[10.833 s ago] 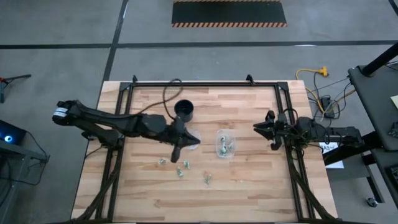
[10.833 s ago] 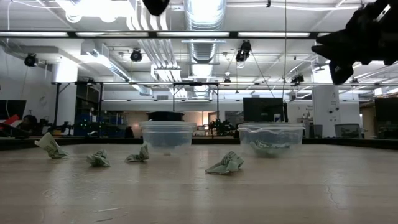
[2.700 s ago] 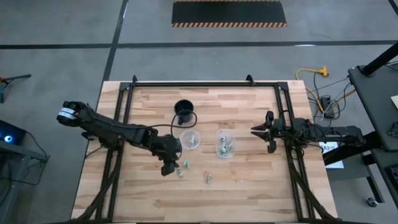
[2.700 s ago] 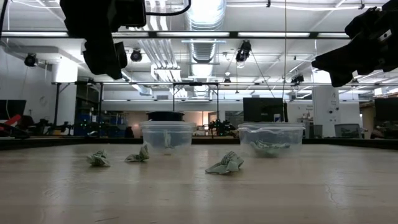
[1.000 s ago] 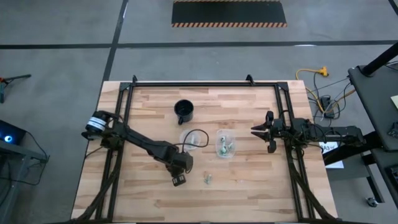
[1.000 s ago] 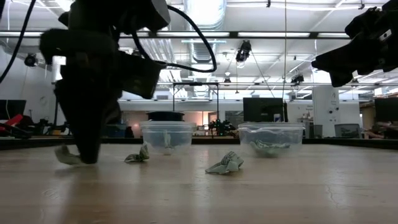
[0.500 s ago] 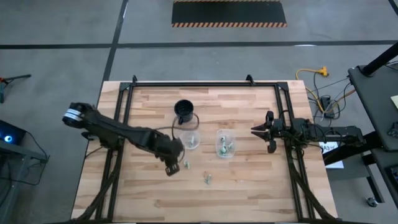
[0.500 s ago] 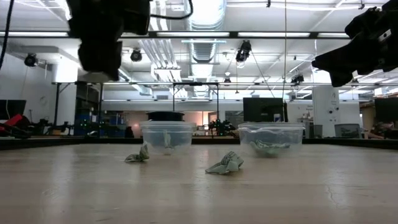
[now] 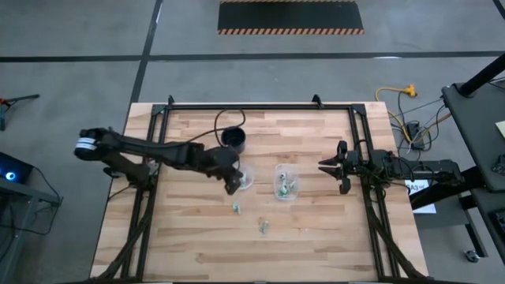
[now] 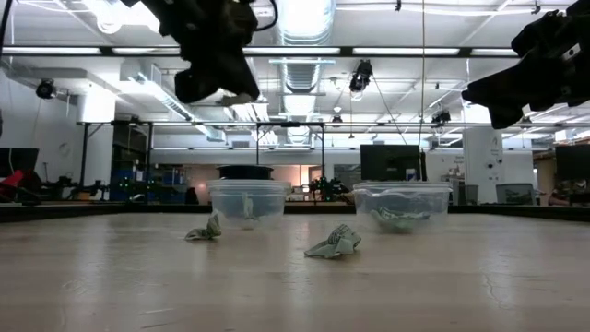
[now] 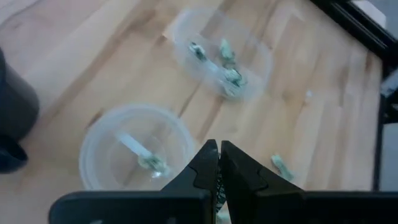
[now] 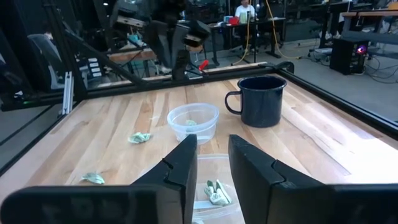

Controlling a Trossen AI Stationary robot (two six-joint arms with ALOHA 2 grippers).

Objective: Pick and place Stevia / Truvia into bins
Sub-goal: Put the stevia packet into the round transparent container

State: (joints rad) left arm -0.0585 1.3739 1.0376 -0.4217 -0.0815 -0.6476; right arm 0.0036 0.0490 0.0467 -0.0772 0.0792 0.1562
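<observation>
table (image 9: 316, 229): light wood planks, matt | bins (image 9: 243, 177): clear glossy plastic | packets (image 10: 334, 243): crumpled paper | mug (image 12: 260, 99): dark, smooth, slightly glossy

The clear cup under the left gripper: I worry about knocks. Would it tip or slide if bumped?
Probably slides easily: the clear cup looks thin-walled and holds only a packet or so. Its low, wide shape suggests tipping is less likely. The left gripper, shut, hangs just above.

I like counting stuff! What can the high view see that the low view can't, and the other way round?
Only the high view shows the floor with the striped mat and both arms from end to end. Only the low view shows the ceiling pipes and the room behind. Both show the two clear cups, two loose packets on the table, and the left claw.
</observation>
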